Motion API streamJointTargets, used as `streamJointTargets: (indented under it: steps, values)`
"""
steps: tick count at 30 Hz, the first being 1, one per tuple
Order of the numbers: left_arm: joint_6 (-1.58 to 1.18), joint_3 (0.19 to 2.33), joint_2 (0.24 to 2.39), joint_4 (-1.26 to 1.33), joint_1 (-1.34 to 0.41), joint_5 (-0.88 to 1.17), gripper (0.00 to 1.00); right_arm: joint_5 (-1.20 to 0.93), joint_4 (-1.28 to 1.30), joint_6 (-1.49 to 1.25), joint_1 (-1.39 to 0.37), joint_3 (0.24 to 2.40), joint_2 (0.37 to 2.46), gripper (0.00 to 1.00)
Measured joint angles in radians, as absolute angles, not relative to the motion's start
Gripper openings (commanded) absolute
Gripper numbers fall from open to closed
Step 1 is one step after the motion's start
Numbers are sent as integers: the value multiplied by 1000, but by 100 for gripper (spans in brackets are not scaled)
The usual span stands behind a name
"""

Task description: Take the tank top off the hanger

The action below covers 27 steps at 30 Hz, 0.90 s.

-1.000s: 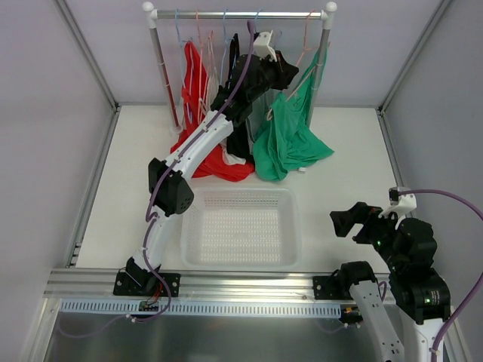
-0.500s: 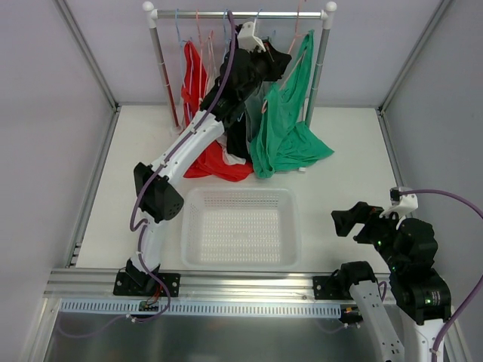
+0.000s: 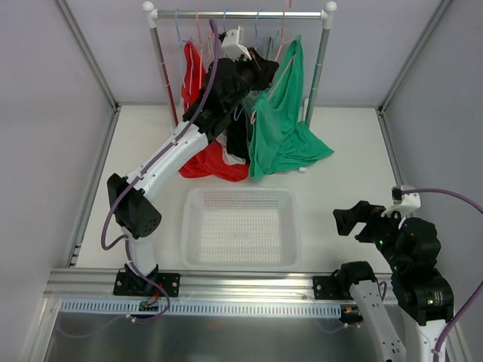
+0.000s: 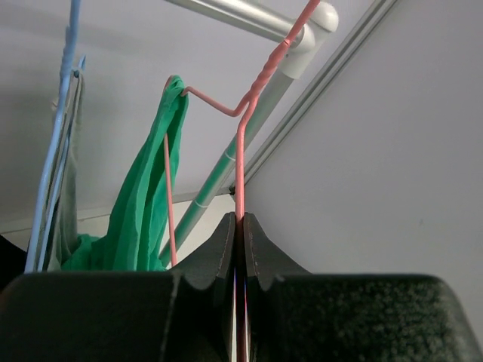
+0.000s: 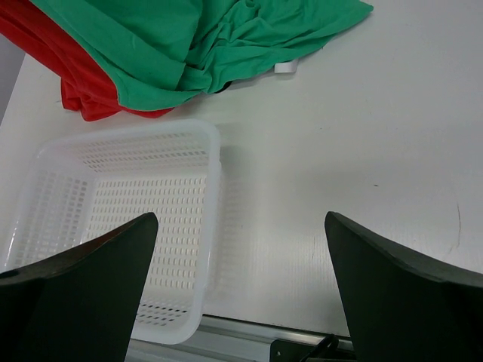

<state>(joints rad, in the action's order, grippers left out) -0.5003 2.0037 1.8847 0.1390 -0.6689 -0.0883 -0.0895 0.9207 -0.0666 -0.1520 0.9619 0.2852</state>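
The emerald-green tank top (image 3: 283,128) hangs by one strap from the salmon-pink hanger (image 3: 281,53), its lower part pooled on the table. In the left wrist view the green strap (image 4: 155,188) drapes over the hanger's shoulder bend and the pink wire (image 4: 240,162) runs up to the rail (image 4: 241,13). My left gripper (image 3: 260,60) is high near the rail, shut on the hanger's wire (image 4: 240,226). My right gripper (image 3: 355,219) is open and empty, low at the right, above the table. The tank top's hem shows in the right wrist view (image 5: 219,38).
A white basket (image 3: 240,226) sits in front of the rack and shows in the right wrist view (image 5: 121,219). A red garment (image 3: 215,162), a dark garment and light-blue hangers (image 4: 56,143) hang left of the tank top. The rack post (image 3: 321,68) stands right of it.
My left gripper has moved up and to the left with the hanger, lifting the tank top higher off the table. The right arm has barely moved.
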Motion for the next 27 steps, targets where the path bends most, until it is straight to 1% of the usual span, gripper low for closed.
streamJointTargets:
  steps: [7, 11, 19, 22, 27]
  values:
    - [-533, 1860, 1750, 196, -676, -82, 0, -86, 920, -58, -152, 977, 290, 99]
    - [-540, 1734, 1650, 213, -695, -79, 0, -99, 915, -45, -152, 978, 308, 99]
    - [-539, 1512, 1390, 223, -715, -32, 0, -229, 824, -37, -153, 966, 406, 99]
    - [-536, 1482, 1300, 218, -714, 19, 0, -273, 761, -31, -153, 966, 443, 96]
    - [-534, 1497, 1231, 199, -715, 155, 0, -379, 628, -22, -153, 990, 534, 90]
